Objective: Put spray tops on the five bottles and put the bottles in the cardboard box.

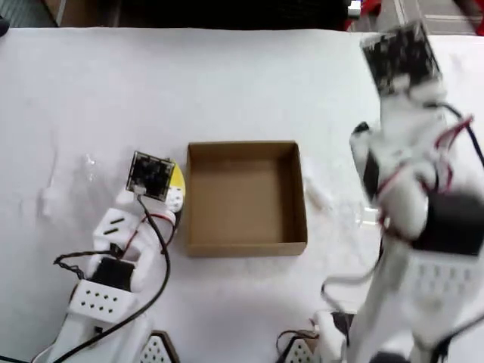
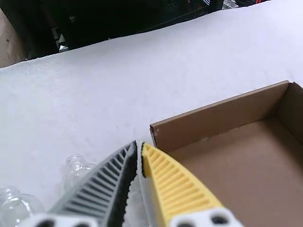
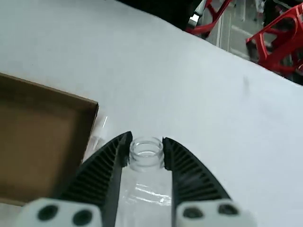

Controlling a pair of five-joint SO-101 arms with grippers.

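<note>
Right jaws grip bottle [image 3: 147, 152] neck; left jaws closed by cardboard box [image 2: 213, 118]; left wrist view: two uncapped bottles [image 2: 75, 168] [image 2: 12, 203].

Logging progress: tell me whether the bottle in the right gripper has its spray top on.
Off. The bottle in the right gripper shows a bare, open neck.

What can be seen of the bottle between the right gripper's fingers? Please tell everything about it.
The bottle is clear, like glass or plastic, with bright glints on its body. Its round mouth is open and bare. The right gripper clamps its neck between two black ribbed fingers. It is beside a corner of the cardboard box, outside it, over the white table. Whether it touches the table cannot be told.
</note>
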